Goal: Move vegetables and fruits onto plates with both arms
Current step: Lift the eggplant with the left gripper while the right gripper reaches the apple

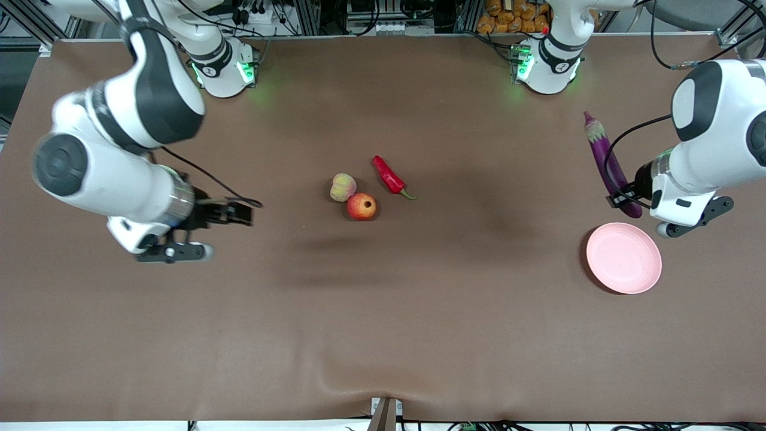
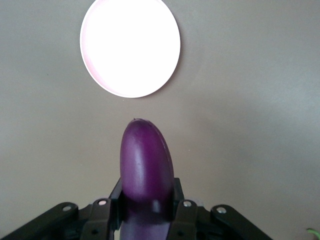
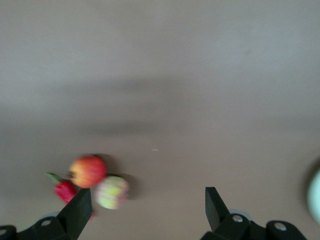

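Now left gripper (image 2: 147,207) clamps eggplant (image 1: 605,157), tip toward pink plate (image 1: 623,258); right gripper (image 3: 147,207), jaws apart, over bare table (image 1: 383,311).

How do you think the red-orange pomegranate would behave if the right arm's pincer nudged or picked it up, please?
The pomegranate looks round, so a nudge would probably roll it, perhaps into the peach beside it. Its glossy skin may slip between narrow fingers. It seems small enough for the open right pincer.

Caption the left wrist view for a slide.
Left end effector shut on the eggplant, held above the table near the pink plate.
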